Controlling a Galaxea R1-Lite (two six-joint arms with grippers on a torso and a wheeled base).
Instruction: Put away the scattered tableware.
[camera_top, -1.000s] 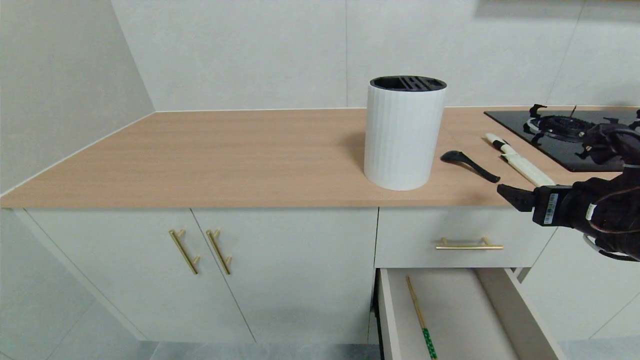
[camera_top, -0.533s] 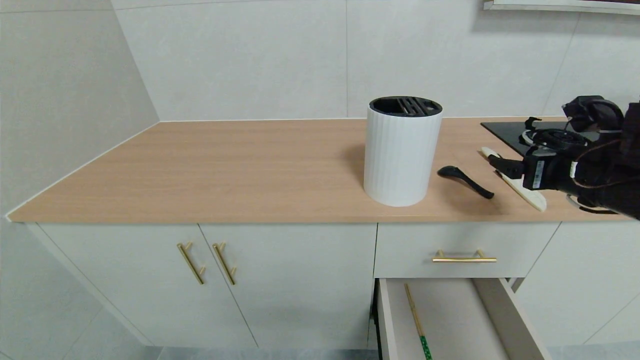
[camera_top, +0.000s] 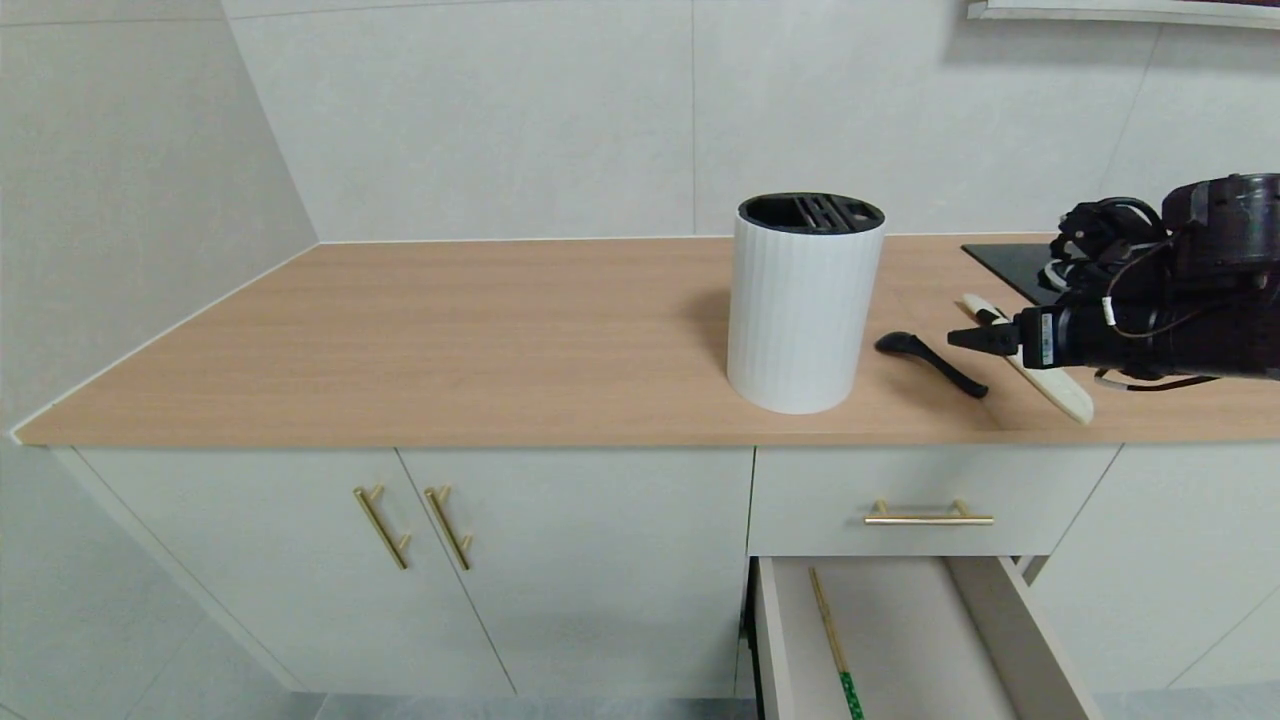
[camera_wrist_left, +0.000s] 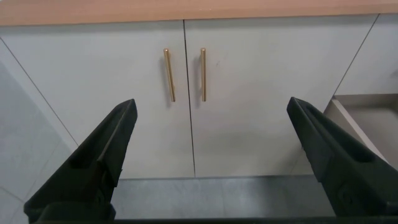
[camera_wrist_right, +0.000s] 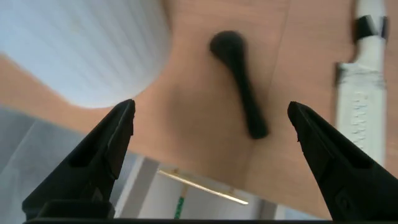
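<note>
Flat on wooden countertop: black plastic spoon just beside white ribbed cylindrical holder, cream knife near spoon. Green-tipped wooden chopsticks lie in open drawer.

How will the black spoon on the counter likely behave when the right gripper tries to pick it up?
The black spoon looks like rigid plastic, so it is probably stiff and light. It lies flat on the counter with a thin handle, so it may slide or pivot on its rounded bowl if nudged.

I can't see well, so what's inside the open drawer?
Chopsticks lie by the left wall of the drawer. The back is hidden under the closed drawer above.
</note>
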